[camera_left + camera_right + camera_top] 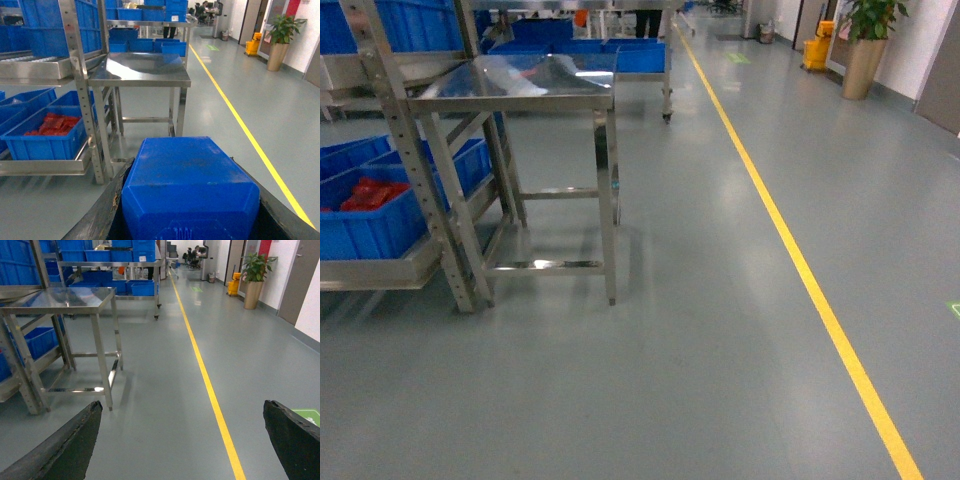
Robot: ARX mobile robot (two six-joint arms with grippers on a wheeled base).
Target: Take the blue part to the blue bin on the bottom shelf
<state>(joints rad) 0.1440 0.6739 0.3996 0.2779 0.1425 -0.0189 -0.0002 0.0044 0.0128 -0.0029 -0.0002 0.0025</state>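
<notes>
The left gripper [187, 220] has its dark fingers [102, 210] spread to either side of a blue part [190, 187] — a blocky blue plastic moulding that fills the lower half of the left wrist view. The part sits between the jaws, but whether the pads press on it I cannot tell. A faint raised marking shows at its near edge, at about 6 o'clock, too blurred to read.

The right gripper [185, 445] stands wide open with nothing between its fingers [65, 445], only grey floor [160, 390].

In the head view neither gripper shows. The bottom shelf [375, 272] lies at about 9 o'clock, its flat steel front rail running under a blue bin [370, 225] that holds red pieces [368, 193]. From the left wrist camera the same bin [47, 135] is at 9 o'clock, well apart from the part, behind a perforated upright [82, 90].

A steel table [535, 90] stands just beside the rack, at about 11 o'clock in the head view. A yellow line [800, 260] crosses the floor from 12 towards 5 o'clock. A potted plant [865, 45] stands at 1 o'clock — no brand or readable label appears on any bin.
</notes>
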